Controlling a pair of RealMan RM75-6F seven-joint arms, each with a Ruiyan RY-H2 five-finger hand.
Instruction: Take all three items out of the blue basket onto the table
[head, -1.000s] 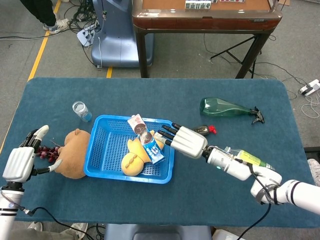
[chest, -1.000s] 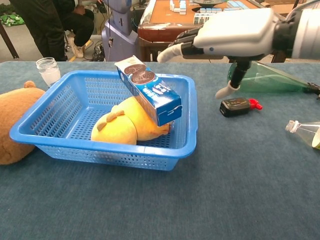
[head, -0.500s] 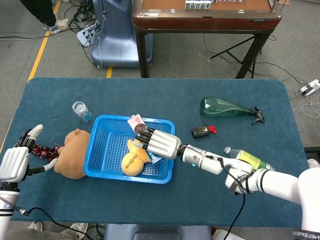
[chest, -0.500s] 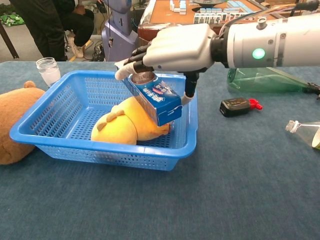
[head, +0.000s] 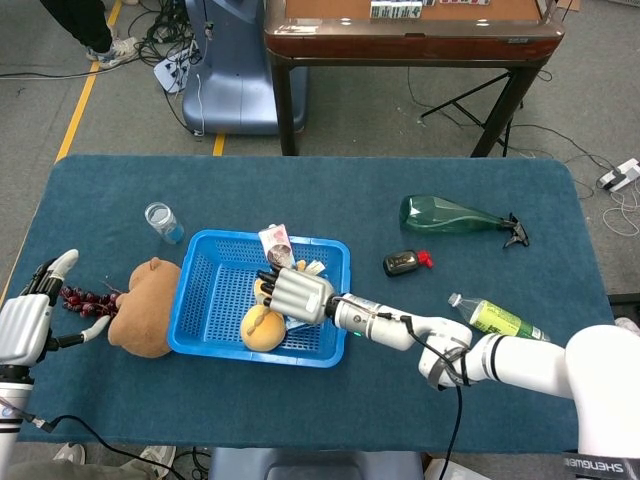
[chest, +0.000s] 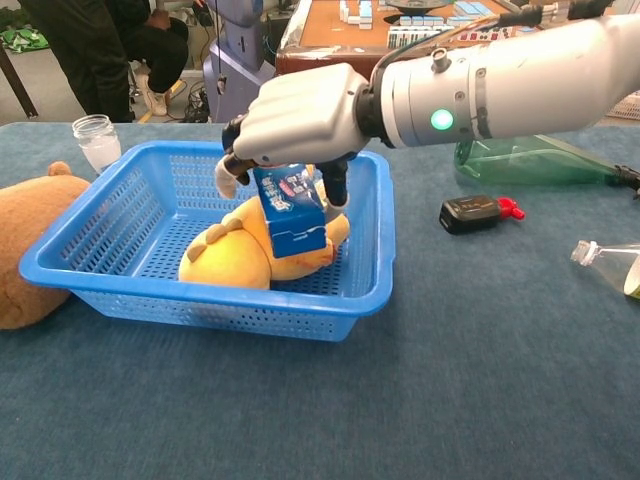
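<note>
Blue-cloth surface (head: 480, 390): right hand (chest: 295, 115) has reached into blue basket (chest: 70, 262) since a second ago, fingers now clamped on biscuit box (chest: 292, 208), atop yellow plush (chest: 235, 255). Lift-out likely next. Left hand (head: 25, 320) idle, fingers apart, far left.

Cookie box (chest: 291, 208) top under right hand (chest: 296, 116); third item unseen.

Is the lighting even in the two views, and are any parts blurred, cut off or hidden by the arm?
Head view: soft even light, faint shadows, sharp; the right hand hides part of the blue box in the blue basket. Chest view: also sharp, no glare; the right arm fills the upper frame, and the clear bottle is cut by the right edge.
</note>
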